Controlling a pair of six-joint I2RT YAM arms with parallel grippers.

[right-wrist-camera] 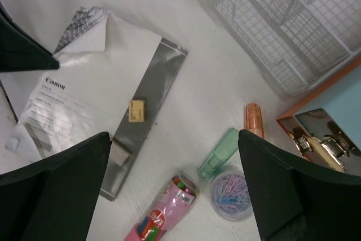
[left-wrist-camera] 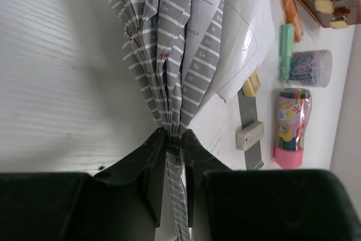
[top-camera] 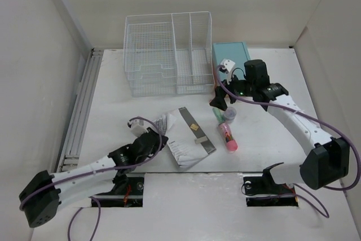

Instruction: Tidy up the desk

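Papers (top-camera: 183, 139) are seen from above near the middle of the surface (top-camera: 113, 100), with their near-left edge gripped by the left end effector (top-camera: 159, 135). A wire basket (top-camera: 169, 55) and a teal box (top-camera: 231, 55) stand at the far side. The right end effector (top-camera: 220, 99) is poised in front of the box, above a pink case (top-camera: 227, 135) and some small stationery. From the left wrist, the left end effector is shown nearly closed, its fingers clamped on the fanned sheaf, whose sheets are spread away over the surface. A clip jar (left-wrist-camera: 310, 68) and a green highlighter (left-wrist-camera: 286, 49) are seen well to the side. From the right wrist, the right end effector is shown wide open and empty, held above the highlighter and jar without contact. The step in hand is judged to be the gathering of the papers. Next, the sheaf would likely need to be lifted clear without sheets being shed, then carried to a basket tray.
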